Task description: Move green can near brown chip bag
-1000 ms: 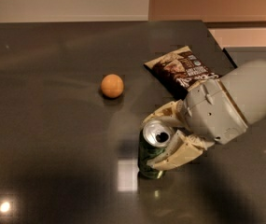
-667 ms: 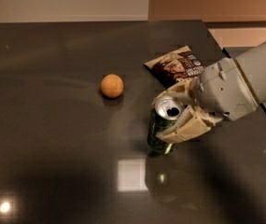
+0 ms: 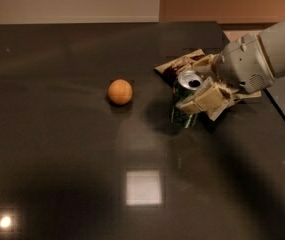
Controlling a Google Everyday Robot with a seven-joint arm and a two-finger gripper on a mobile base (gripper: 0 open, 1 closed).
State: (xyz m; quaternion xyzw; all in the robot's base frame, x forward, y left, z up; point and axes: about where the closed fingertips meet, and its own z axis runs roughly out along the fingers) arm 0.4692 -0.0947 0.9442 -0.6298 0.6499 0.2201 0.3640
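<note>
The green can has a silver top with an open pull-tab hole and is tilted in my gripper, whose cream fingers are shut around it. The can hangs just above the dark table, right in front of the brown chip bag. The bag lies flat at the table's far right; my gripper and arm cover most of it, so only its left end and front right end show.
An orange ball lies on the dark table to the left of the can. The table's right edge runs close behind my arm. Bright light reflections show on the tabletop near the front.
My gripper has carried the green can up and to the right, from the middle front of the table to just beside the chip bag. The orange ball has not moved.
</note>
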